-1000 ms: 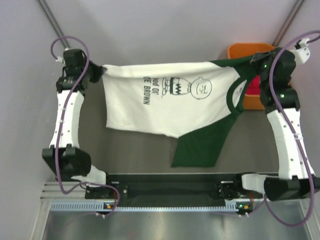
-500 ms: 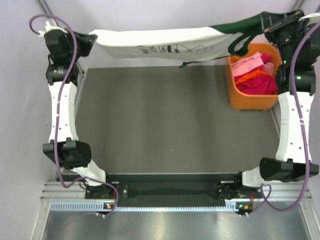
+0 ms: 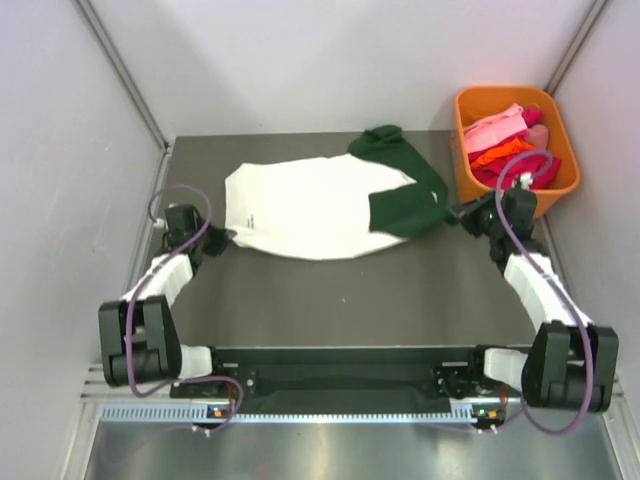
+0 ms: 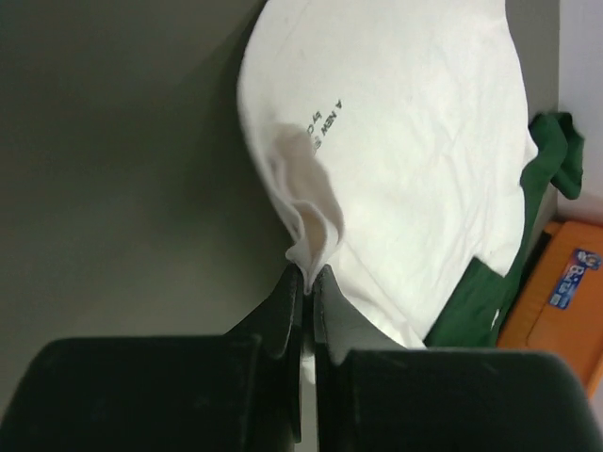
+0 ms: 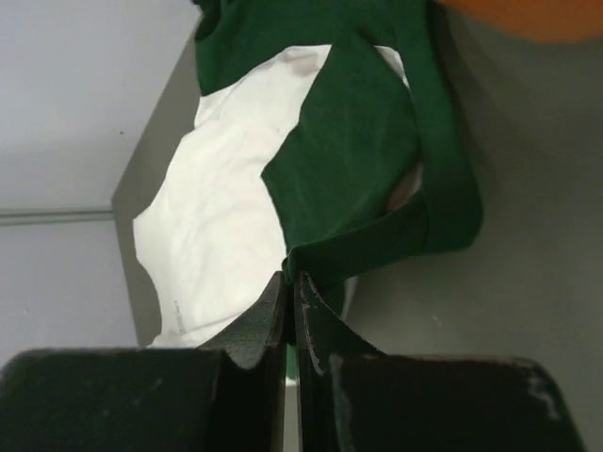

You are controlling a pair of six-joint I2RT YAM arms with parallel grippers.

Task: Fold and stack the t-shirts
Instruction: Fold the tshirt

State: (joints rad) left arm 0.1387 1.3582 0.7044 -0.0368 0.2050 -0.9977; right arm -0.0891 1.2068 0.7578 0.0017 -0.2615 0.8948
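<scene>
I see the cream-white shirt [image 3: 300, 205] stretched left to right, its far part on the grey table [image 3: 330, 300] and its near edge held up by both grippers. Dark green cloth [image 3: 405, 195] covers its right end and bunches up at the far right corner. The green belongs to the same garment.

My left gripper [image 3: 222, 240] sits low at the shirt's left edge. In the left wrist view, its fingers [image 4: 287, 311] are pressed together on a small raised fold of the white hem. Just beyond the pinch is a short line of black lettering [image 4: 325, 122] that is too small for me to read. From above it is only a faint dark speck.

My right gripper [image 3: 463, 214] is at the right end, near the orange bin [image 3: 459, 140]. In the right wrist view, the fingers [image 5: 268, 315] are closed on the edge of a dark green band that loops away from them. The cloth inside the pinch is hidden by the fingers themselves.

The bin stands in the far right corner and holds pink, red and orange cloth [image 3: 505, 140] heaped together. I cannot separate it into single pieces. The right wrist view cuts the bin down to a sliver of orange. The lower part of each wrist view is filled by the black gripper body.
</scene>
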